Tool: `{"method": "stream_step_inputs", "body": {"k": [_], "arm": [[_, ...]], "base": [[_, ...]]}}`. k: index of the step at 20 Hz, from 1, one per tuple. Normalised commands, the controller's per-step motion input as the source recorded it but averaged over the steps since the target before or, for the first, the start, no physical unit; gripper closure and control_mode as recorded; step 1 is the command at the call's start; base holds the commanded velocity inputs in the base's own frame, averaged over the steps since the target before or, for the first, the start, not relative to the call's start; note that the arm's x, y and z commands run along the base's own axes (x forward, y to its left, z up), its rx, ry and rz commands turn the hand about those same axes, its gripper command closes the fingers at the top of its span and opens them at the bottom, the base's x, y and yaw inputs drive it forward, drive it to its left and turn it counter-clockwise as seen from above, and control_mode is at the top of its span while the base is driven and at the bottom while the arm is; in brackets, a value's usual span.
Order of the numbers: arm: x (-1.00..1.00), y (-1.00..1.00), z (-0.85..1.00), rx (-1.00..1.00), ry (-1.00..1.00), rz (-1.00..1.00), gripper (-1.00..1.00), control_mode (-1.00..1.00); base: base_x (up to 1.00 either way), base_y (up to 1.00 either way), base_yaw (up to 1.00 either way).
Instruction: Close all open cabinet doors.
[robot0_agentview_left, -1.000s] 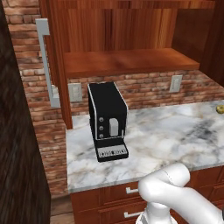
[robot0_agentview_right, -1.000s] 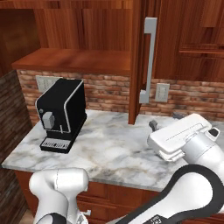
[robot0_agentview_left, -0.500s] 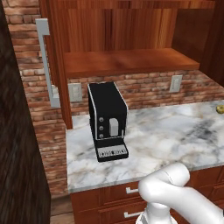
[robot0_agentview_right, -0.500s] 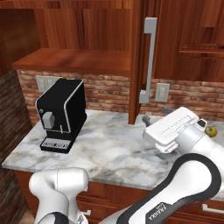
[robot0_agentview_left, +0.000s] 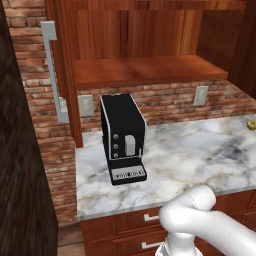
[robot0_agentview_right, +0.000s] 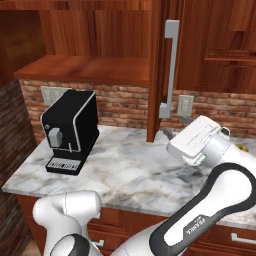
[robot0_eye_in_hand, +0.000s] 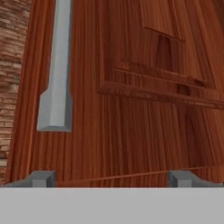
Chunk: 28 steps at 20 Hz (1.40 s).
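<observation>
Left base view: a cabinet door (robot0_agentview_left: 62, 75) stands open edge-on at the left end of the open wall cabinet, its grey bar handle (robot0_agentview_left: 54, 70) against the brick wall. Under the cabinet's shelf (robot0_agentview_left: 145, 70), a black coffee machine (robot0_agentview_left: 123, 137) sits near the left edge of the marble counter (robot0_agentview_left: 195, 155), close to the back wall. Two outlets (robot0_agentview_left: 85, 105) are set in the brick behind it. A small yellow thing (robot0_agentview_left: 251, 123) lies at the counter's right edge.

Right base view: a second open door (robot0_agentview_right: 156, 70) hangs edge-on above the counter's back edge, right of the coffee machine, with its handle on the right-hand face. The white hand (robot0_agentview_right: 200, 142) is just right of this door's lower end, low over the counter.

Hand view: the gripper (robot0_eye_in_hand: 113, 178) faces the door's panelled front at close range, the handle's lower end at upper left. The two fingertips (robot0_eye_in_hand: 41, 178) stand wide apart, with nothing between them.
</observation>
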Motion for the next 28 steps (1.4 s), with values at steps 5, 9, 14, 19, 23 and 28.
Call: {"method": "stream_step_inputs", "body": {"k": [5, 9, 14, 19, 23, 28], "arm": [[0.29, 0.0, 0.0, 0.02, 0.0, 0.16, -1.0, -1.0], [0.25, -0.01, 0.0, 0.03, 0.0, 0.17, -1.0, -1.0], [0.09, 0.0, 0.0, 0.0, 0.0, 0.09, -1.0, -1.0], [0.0, 0.19, 0.0, 0.0, 0.0, -0.04, -1.0, -1.0], [-0.04, 0.35, 0.0, 0.0, 0.0, -0.14, -1.0, -1.0], [-0.01, 0.46, 0.0, 0.0, 0.0, -0.18, -1.0, -1.0]], "base": [[0.0, 0.0, 0.0], [0.0, 0.0, 0.0], [0.0, 0.0, 0.0], [0.0, 0.0, 0.0], [0.0, 0.0, 0.0], [0.0, 0.0, 0.0]]}}
